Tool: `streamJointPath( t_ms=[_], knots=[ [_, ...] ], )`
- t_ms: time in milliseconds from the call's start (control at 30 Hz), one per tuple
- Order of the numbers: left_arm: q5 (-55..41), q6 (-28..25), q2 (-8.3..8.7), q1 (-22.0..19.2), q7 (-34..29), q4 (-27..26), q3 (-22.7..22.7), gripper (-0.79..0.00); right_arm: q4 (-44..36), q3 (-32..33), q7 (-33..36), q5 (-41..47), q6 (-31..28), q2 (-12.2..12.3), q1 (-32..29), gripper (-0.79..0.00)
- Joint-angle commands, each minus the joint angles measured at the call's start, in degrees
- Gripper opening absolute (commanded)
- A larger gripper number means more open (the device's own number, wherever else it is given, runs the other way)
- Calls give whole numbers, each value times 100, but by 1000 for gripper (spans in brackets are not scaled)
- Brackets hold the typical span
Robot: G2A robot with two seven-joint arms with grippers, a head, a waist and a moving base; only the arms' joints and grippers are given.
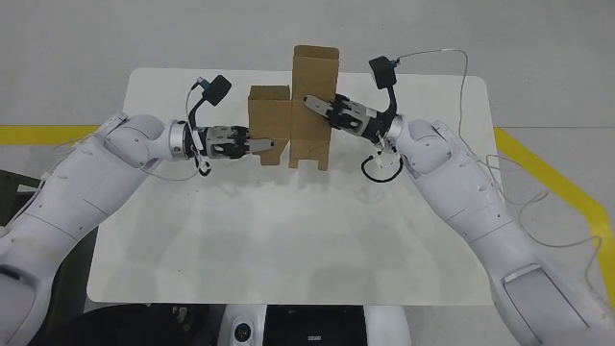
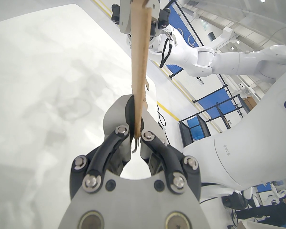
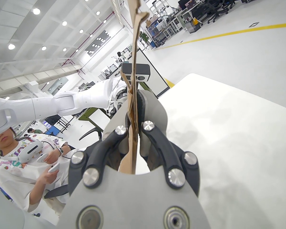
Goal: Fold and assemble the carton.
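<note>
Carton [image 1: 315, 72] half-folded, standing toward 12 o'clock end of tabletop [image 1: 288, 250], well in from 9 and 3 o'clock edges. Left pincer [image 1: 261, 144] clamped narrow on carton's 9 o'clock edge. Right pincer [image 1: 311, 105] comes in from 3 o'clock and is pinched on taller panel. Most of tabletop lies toward 6 o'clock. Contact between flaps and tabletop unclear.

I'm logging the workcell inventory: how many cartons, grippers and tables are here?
carton: 1
grippers: 2, the left gripper and the right gripper, both clamped on the carton
table: 1
Total: 4
</note>
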Motion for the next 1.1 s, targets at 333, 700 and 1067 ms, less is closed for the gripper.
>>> streamJointPath(
  t_ms=[333, 700, 1067],
  knots=[
    [-406, 749, 54, -384, -750, 178, 575, -785, 172, 358, 1100, 310, 127, 152, 4, 0],
    [-2195, 2502, 172, -636, -2505, 116, 784, -785, -9, 753, 3229, 1460, 547, 484, -215, 0],
    [-2130, 2854, 249, -353, -2858, -460, 615, -785, -147, 723, 3918, 2246, 917, 552, -389, 0]
  ],
)
